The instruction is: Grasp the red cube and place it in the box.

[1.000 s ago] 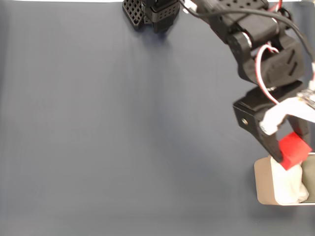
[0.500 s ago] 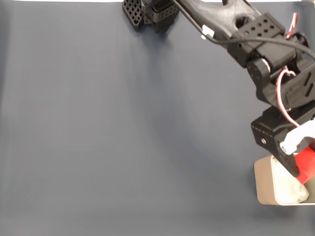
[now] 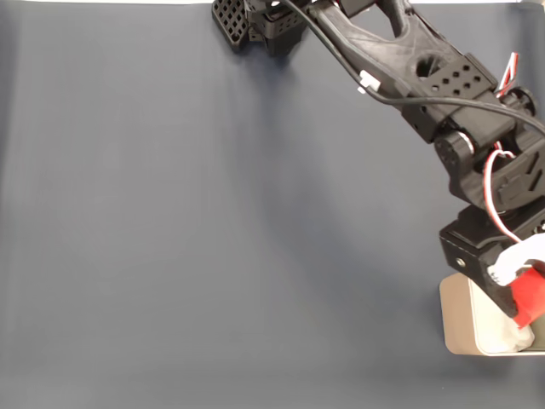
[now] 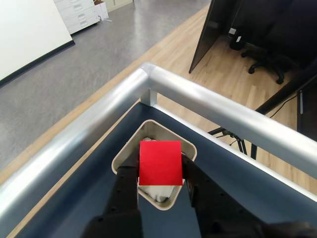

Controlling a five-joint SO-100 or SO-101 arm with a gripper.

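The dark blue table spreads wide and bare to the left of the gripper in the fixed view, with the arm reaching across it from its base at the top edge down to the lower right corner. In the wrist view a thick metal rail frames the table corner just beyond the gripper, with a room floor past it.

Directly under the gripper sits the box, its beige rim and white lining partly hidden by the fingers. In the wrist view the box lies straight below and slightly ahead of the fingertips.

The gripper is clamped on the red cube, one black finger against each side face. In the fixed view the red cube shows at the right edge of the frame, between the fingers and over the box's opening.

Over the last second the arm has swung further out and down. The cube, which was riding above the box's near rim, has moved in over the lining and lower. That suggests the carry is essentially finished, and the step at hand is the release. Whether the cube already touches the lining cannot be told.
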